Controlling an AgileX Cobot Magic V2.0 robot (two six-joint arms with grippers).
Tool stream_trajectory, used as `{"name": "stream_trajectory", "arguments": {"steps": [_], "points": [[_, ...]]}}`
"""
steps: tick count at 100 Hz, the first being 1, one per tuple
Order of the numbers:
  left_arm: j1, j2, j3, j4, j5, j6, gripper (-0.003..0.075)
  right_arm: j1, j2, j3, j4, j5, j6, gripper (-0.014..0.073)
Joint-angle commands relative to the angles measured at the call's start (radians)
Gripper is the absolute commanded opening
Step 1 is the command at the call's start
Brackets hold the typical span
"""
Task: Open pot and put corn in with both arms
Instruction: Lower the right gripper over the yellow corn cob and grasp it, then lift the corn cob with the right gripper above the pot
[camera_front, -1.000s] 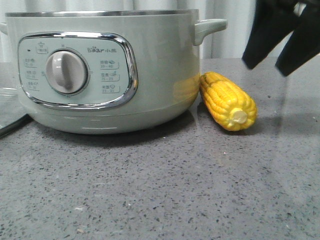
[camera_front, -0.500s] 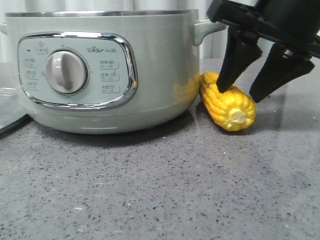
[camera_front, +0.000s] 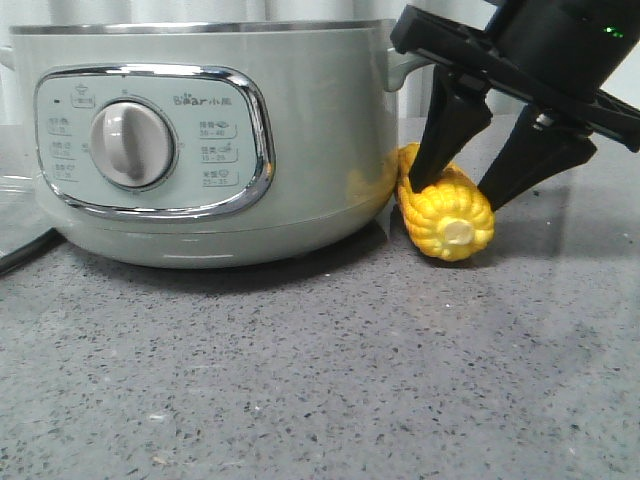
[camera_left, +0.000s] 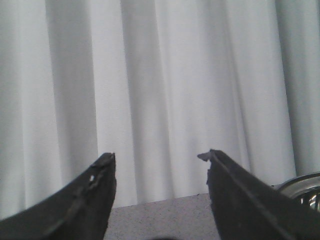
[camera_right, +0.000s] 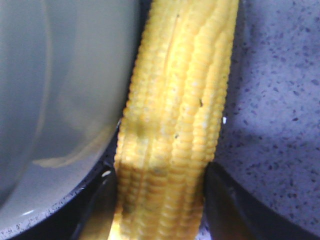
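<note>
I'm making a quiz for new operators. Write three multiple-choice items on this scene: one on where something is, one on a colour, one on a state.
1. Where does the corn lie?
A. Inside the pot
B. On the table beside the pot's right side, as seen from the front
C. In front of the dial

2. What colour is the pot?
A. Pale sage green
B. Red
C. Black

3. How does the right gripper stand?
A. Raised far above the table
B. Shut on the pot's handle
C. Lowered, one finger on each side of the corn

Answers:
1 B: the front view shows the cob on the grey table, against the pot's base.
2 A: its body is pale green around a chrome-framed panel.
3 C: the front and right wrist views show the black fingers flanking the cob.
</note>
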Motion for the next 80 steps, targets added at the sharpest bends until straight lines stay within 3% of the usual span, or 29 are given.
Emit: {"name": "stream_trajectory", "arguments": {"steps": [1, 33, 80], "points": [[0.0, 0.0, -0.035, -0.004, -0.064, -0.009, 0.0368, -0.003, 0.0, -0.021, -0.003, -0.019, -0.009, 0.0265], [0.0, 0.0, -0.035, -0.004, -0.064, -0.009, 0.0368, -0.003, -0.001, -0.021, -0.017, -0.006, -0.009, -0.0026], [0.0, 0.0, -0.035, -0.004, -0.064, -0.009, 0.0368, -0.118, -0.14, -0.021, -0.062, 0.066, -0.009, -0.0045]]}}
